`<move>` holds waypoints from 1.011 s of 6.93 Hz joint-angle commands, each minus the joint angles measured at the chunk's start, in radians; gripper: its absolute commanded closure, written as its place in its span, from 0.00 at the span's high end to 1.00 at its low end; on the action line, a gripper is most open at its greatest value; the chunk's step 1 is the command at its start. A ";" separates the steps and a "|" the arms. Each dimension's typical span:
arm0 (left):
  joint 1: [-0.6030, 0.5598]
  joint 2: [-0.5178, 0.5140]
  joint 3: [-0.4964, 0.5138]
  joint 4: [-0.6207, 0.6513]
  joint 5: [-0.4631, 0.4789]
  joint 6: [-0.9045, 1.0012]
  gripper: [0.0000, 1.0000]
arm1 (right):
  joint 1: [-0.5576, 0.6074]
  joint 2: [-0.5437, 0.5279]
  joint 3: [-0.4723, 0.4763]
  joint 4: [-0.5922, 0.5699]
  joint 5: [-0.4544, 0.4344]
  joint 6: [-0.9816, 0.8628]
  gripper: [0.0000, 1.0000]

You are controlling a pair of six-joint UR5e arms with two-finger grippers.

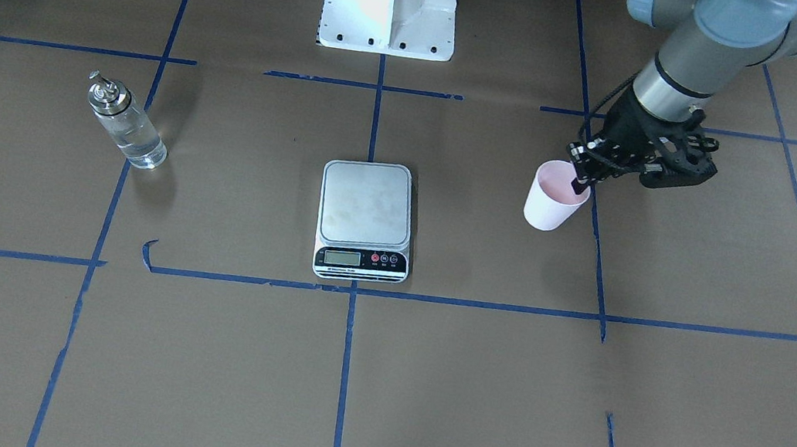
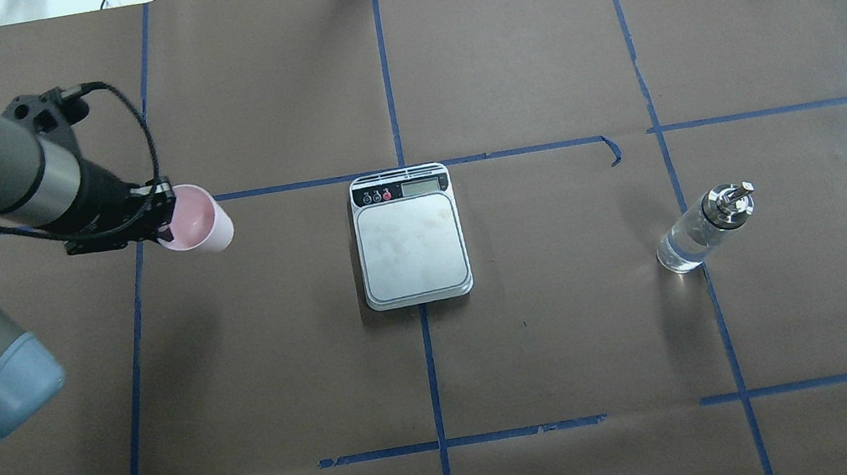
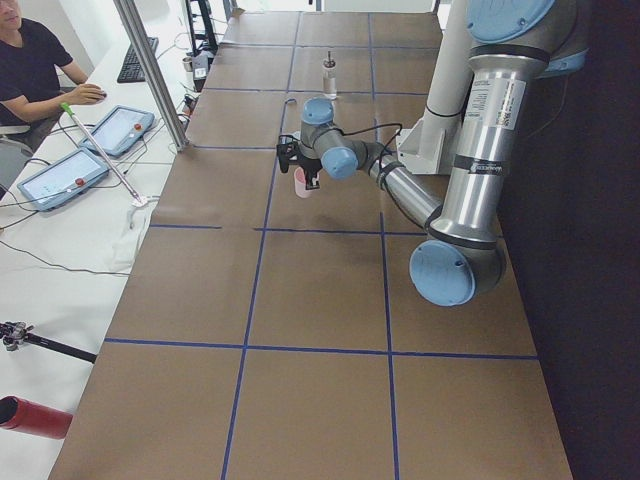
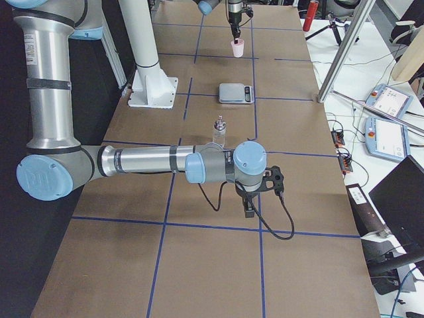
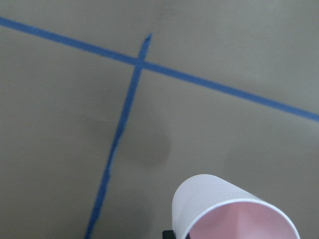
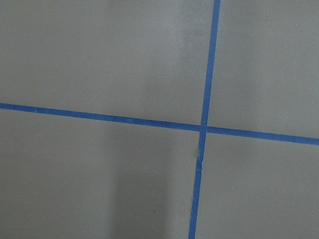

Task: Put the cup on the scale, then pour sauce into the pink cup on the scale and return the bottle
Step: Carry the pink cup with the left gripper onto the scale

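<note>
Cup (image 1: 553, 202) over brown, blue-taped table (image 1: 193, 351)

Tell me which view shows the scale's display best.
Exterior front-facing: the scale sits central, its display strip nearest the camera. Overhead exterior shows it too, strip on the far side. Exterior right shows it small; the rest don't show it.

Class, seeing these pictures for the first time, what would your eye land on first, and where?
First, the left gripper pinching the rim of the pink cup on the robot's left side of the table. Then the kitchen scale, nothing on it, at the centre, and the silver-capped clear bottle standing on the robot's right.
</note>
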 commanded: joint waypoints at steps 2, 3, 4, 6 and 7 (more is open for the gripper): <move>0.120 -0.388 0.228 0.144 0.005 -0.254 0.00 | -0.010 0.007 -0.007 0.008 -0.003 -0.007 1.00; 0.152 -0.407 0.251 0.135 0.017 -0.281 0.00 | -0.010 0.005 0.000 0.008 -0.003 -0.007 1.00; 0.210 -0.421 0.294 0.095 0.067 -0.323 0.00 | -0.010 0.005 -0.004 0.008 -0.002 0.002 1.00; 0.228 -0.452 0.403 0.012 0.086 -0.334 0.00 | -0.010 0.008 -0.008 0.007 -0.008 0.001 1.00; 0.231 -0.452 0.420 0.004 0.086 -0.334 0.00 | -0.010 0.008 -0.006 0.006 -0.008 0.001 1.00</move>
